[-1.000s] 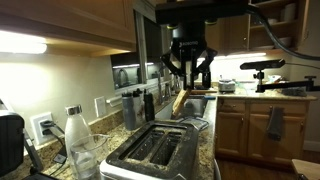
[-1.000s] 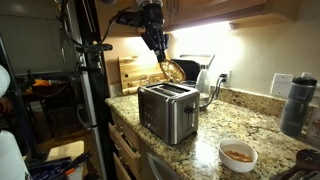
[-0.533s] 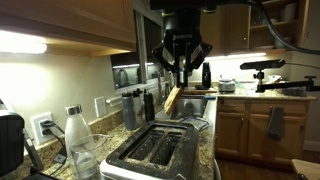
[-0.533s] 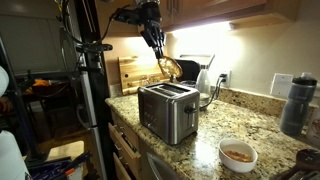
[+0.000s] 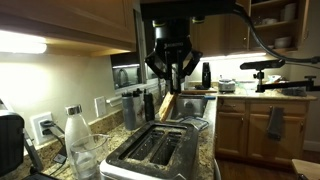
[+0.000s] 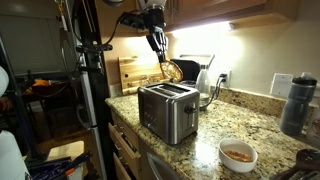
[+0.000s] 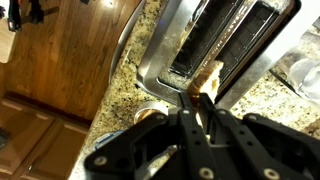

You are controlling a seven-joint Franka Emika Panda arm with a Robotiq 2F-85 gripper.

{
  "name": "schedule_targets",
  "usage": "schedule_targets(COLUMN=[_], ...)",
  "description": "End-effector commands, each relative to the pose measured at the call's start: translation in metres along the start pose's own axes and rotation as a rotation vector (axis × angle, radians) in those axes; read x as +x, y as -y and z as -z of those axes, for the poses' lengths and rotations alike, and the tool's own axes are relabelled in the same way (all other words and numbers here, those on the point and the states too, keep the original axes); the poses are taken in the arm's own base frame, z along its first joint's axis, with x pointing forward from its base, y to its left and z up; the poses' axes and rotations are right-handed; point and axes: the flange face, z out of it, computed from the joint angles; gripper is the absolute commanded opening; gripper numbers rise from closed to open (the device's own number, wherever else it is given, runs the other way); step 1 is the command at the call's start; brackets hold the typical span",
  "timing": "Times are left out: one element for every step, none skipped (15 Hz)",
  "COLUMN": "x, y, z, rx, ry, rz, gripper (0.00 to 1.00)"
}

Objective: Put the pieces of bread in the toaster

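The silver toaster [image 5: 152, 150] stands on the granite counter with two long dark slots on top; it also shows in the other exterior view [image 6: 167, 110] and at the top of the wrist view [image 7: 225, 40]. My gripper [image 5: 171, 88] hangs above its far end, shut on a thin tan slice of bread [image 5: 166, 104] that hangs down tilted from the jaws. In an exterior view the gripper [image 6: 160, 58] holds the bread [image 6: 172, 71] just above and behind the toaster. In the wrist view the gripper [image 7: 196, 100] pinches the bread [image 7: 208, 76] over the slots' near end. No other slice is in view.
A black appliance [image 5: 8, 140] and a clear bottle [image 5: 76, 135] stand beside the toaster. A wooden cutting board [image 6: 130, 72] is behind it. A white bowl [image 6: 238, 154] and a dark bottle [image 6: 293, 104] stand further along the counter.
My gripper has carried the bread sideways over the toaster. The toaster has not moved.
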Motion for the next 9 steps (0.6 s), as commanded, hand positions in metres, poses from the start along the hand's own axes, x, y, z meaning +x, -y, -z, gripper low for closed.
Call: schedule_targets(x=[0.008, 0.01, 0.012, 0.013, 0.014, 0.015, 0.014, 0.015, 0.016], y=[0.01, 0.013, 0.016, 0.019, 0.023, 0.026, 0.029, 0.033, 0.036], z=[-0.004, -0.006, -0.009, -0.011, -0.013, -0.015, -0.016, -0.018, -0.02], rx=[0.005, 0.004, 0.0, -0.003, -0.002, -0.006, -0.011, -0.016, -0.019], ry=[0.038, 0.044, 0.051, 0.058, 0.065, 0.07, 0.076, 0.083, 0.087], rz=[0.03, 0.036, 0.041, 0.044, 0.051, 0.052, 0.057, 0.059, 0.063], gripper=[0.1, 0.1, 0.1, 0.1, 0.1, 0.1, 0.1, 0.1, 0.1])
